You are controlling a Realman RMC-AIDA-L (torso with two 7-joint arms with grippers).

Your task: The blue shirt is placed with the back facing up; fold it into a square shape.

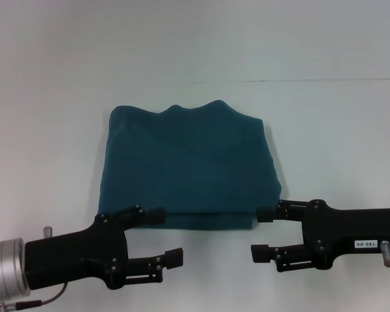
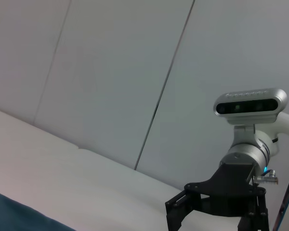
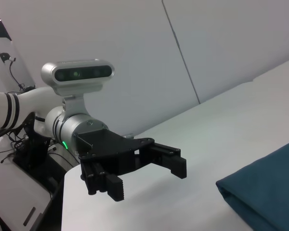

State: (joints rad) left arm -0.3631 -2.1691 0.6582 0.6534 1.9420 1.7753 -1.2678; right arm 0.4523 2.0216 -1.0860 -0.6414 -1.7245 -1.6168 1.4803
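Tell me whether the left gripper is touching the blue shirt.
No. In the head view the left gripper is open, its upper finger overlapping the blue shirt's near edge, but it is above the cloth, though its height is unclear. The right wrist view shows it apart from the corner.

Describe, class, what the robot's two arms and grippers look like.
Both the left gripper and the right gripper are black with blocky finger pads. The left wrist is a silver cylinder with a green light; the right carries a small white label.

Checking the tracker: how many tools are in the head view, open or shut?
2. The left tool is open at the shirt's near left corner. The right tool is open at its near right corner. Neither holds the fabric.
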